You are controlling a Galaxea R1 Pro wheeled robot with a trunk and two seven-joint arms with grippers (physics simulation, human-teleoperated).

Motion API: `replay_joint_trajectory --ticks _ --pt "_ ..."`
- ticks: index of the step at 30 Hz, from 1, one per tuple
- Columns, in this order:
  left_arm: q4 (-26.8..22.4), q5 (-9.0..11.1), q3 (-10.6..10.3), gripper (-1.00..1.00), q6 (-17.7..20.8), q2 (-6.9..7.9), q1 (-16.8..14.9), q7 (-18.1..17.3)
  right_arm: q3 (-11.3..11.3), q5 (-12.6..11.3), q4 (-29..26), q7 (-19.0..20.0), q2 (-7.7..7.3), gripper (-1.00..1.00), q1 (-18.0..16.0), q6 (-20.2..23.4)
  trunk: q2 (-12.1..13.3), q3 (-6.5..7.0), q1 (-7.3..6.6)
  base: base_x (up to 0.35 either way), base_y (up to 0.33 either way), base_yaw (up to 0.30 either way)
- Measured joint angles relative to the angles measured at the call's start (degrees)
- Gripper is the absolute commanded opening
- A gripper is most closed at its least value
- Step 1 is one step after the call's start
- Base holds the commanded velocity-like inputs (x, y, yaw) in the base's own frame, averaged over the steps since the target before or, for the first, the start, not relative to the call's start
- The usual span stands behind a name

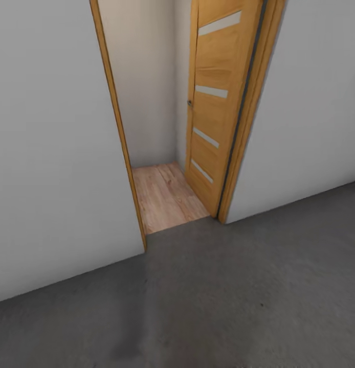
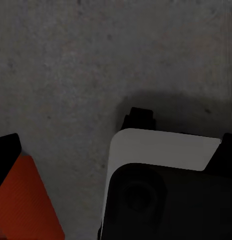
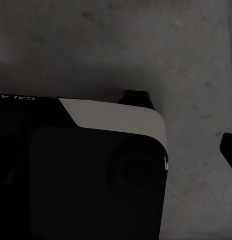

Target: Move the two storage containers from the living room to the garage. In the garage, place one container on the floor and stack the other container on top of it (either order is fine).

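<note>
Garage floor (image 1: 239, 306) | orange container (image 2: 25, 205) beside left tool (image 2: 5, 150)

Open wood door (image 1: 213, 102) at 1 o'clock; wood-plank floor (image 1: 164, 197) beyond doorway; grey concrete floor (image 1: 239, 296) at 6 o'clock.

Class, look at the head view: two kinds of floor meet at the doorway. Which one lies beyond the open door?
The light wood-plank floor; it lies past the threshold beside the open wooden door, while the dark grey concrete floor spreads on the near side.

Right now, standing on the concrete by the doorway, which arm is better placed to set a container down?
Left, probably. An orange-red container shows at the left wrist view's edge, over the concrete floor. The right wrist view shows no container, just floor and robot body.
</note>
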Motion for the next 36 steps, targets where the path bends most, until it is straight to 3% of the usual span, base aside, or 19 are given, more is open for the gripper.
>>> replay_joint_trajectory --ticks 12,36 --pt "0.0 0.1 0.1 1.00 0.1 -1.40 0.0 0.0 0.0 0.1 0.0 0.0 0.05 1.00 0.0 0.2 0.0 0.00 0.00 0.001 0.000 -0.277" --pt "0.0 0.3 0.1 1.00 0.7 -1.34 0.0 0.0 0.0 0.2 0.0 -0.2 -0.01 1.00 0.0 0.5 0.0 0.00 -0.03 0.277 0.000 -0.012"
